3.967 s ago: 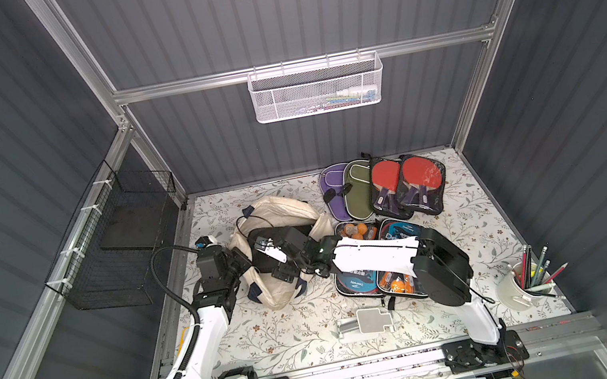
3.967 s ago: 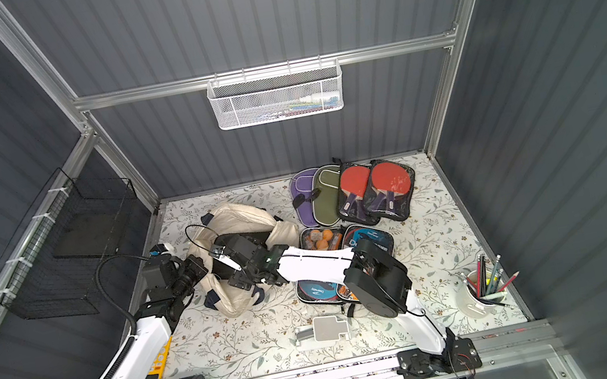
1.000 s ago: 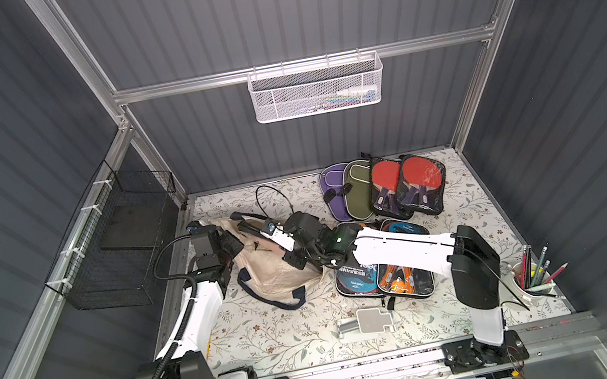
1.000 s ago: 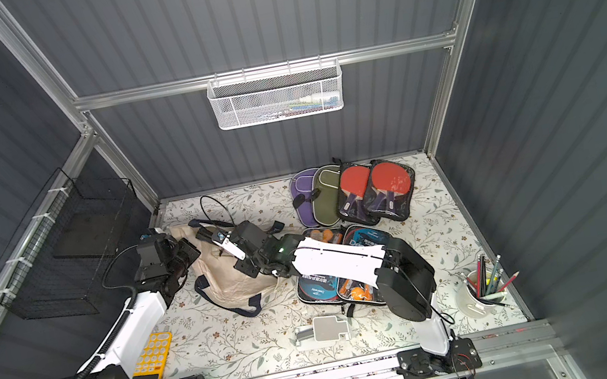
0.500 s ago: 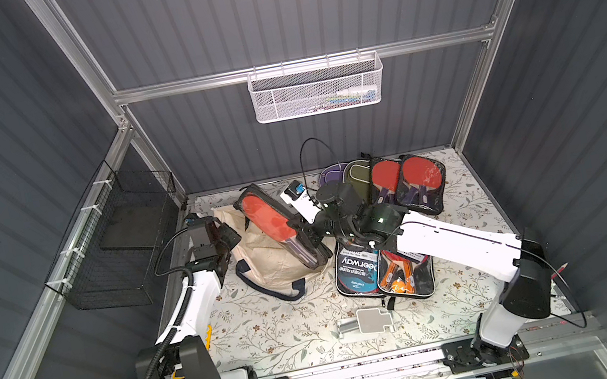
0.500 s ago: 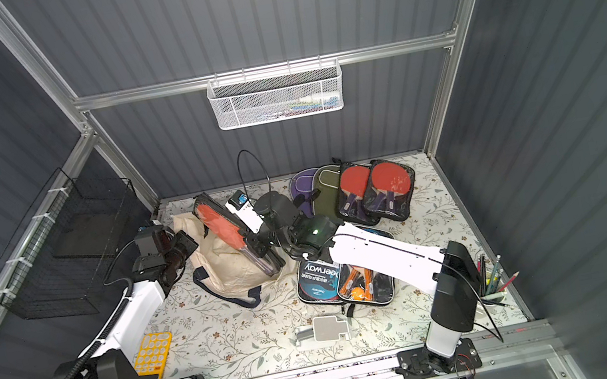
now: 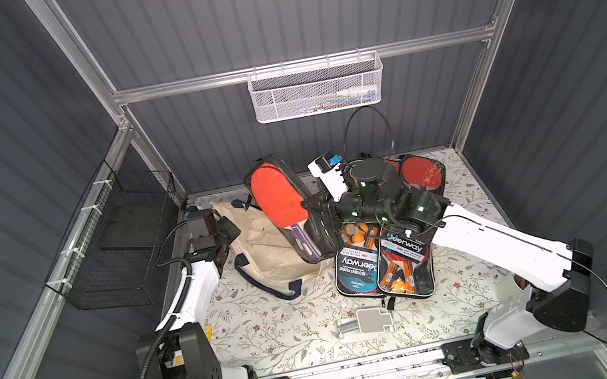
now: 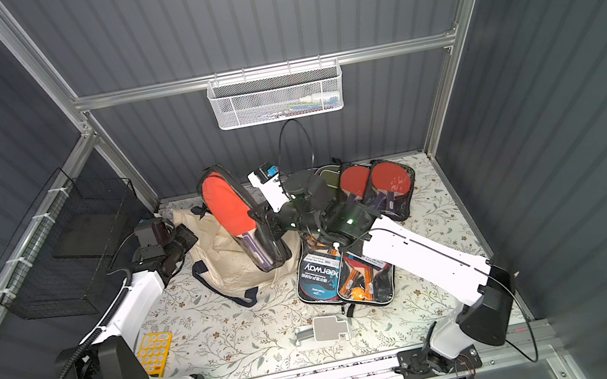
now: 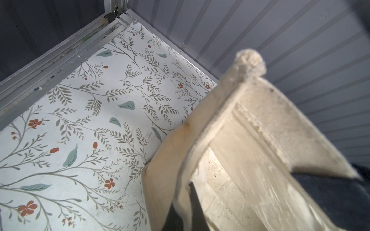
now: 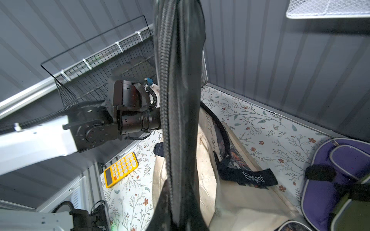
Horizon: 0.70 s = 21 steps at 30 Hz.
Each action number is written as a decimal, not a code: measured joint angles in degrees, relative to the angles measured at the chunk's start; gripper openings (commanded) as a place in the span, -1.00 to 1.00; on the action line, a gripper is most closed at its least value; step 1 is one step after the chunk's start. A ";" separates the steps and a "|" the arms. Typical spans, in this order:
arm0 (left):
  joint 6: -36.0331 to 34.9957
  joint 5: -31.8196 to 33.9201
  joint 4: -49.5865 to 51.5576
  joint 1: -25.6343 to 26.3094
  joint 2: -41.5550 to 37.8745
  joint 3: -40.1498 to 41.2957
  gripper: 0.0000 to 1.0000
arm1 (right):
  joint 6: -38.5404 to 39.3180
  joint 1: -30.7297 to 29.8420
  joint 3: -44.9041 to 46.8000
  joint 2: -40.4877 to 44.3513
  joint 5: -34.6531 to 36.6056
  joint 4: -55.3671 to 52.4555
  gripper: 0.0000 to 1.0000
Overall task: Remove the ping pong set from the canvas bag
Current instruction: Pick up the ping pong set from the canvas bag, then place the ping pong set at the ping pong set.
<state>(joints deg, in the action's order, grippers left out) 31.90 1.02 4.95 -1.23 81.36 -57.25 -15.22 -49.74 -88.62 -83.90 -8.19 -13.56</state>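
1. The canvas bag [image 7: 261, 248] [image 8: 223, 268] lies slumped on the floral worktop [image 7: 276, 330], at 10 o'clock from the worktop centre. One navy handle trails toward 6 o'clock.
2. The left gripper [image 7: 230, 231] [image 8: 184, 237] sits at the 9 o'clock side of the bag. Its jaws are clenched on the cream rim. The left wrist view shows the canvas [image 9: 250, 120] pinched between the dark fingers [image 9: 193, 198].
3. The right gripper [image 7: 318, 213] [image 8: 267, 218] sits at the 3 o'clock side of the bag. Its jaws are clenched on the zipped edge of the ping pong set [image 7: 281, 203] [image 8: 232, 211] [image 10: 180, 100].
4. The ping pong set is a clear-fronted black case showing a red paddle. It is raised over the bag and tilted, with the head toward 11 o'clock and the handle end toward 5 o'clock. Whether the lower end is clear of the bag mouth cannot be told.
5. Two packed sets [image 7: 383, 269] lie flat side by side, just beside the bag at its 3 o'clock.
6. Closed paddle cases [image 7: 424, 177] lie at 1 o'clock, near the back wall.
7. A yellow calculator [image 8: 155, 351] lies at 8 o'clock, beside the left arm base.
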 measured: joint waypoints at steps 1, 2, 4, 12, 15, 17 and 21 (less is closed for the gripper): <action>0.02 -0.13 0.02 0.02 0.37 -0.44 -1.00 | -0.74 0.46 0.35 0.92 -0.50 0.09 -1.00; 0.02 -0.31 0.22 0.02 0.81 -1.01 -1.00 | -1.49 0.90 0.81 1.88 -0.85 0.24 -1.00; 0.02 -0.63 0.46 0.00 1.51 -2.05 -1.00 | -2.69 1.60 1.77 3.61 -1.09 0.24 -1.00; -0.20 -1.25 4.17 0.00 4.00 -8.20 -1.00 | -6.19 4.35 8.70 12.50 -0.79 -0.96 -1.00; -0.22 -1.25 6.49 0.00 5.33 -11.28 -1.00 | -7.15 5.97 12.04 16.79 0.04 -2.05 -1.00; -0.31 -1.25 8.11 0.00 6.38 -13.55 -1.00 | -7.76 7.04 14.60 20.02 0.81 -2.75 -1.00; -0.44 -1.20 10.86 0.00 7.67 -16.85 -1.00 | -8.85 9.01 19.43 26.64 2.69 -5.16 -1.00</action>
<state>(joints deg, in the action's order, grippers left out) 31.46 -0.19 15.81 -1.23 89.03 -74.11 -24.08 -40.73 -69.19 -57.25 -5.50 -18.72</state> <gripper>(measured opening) 0.066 0.083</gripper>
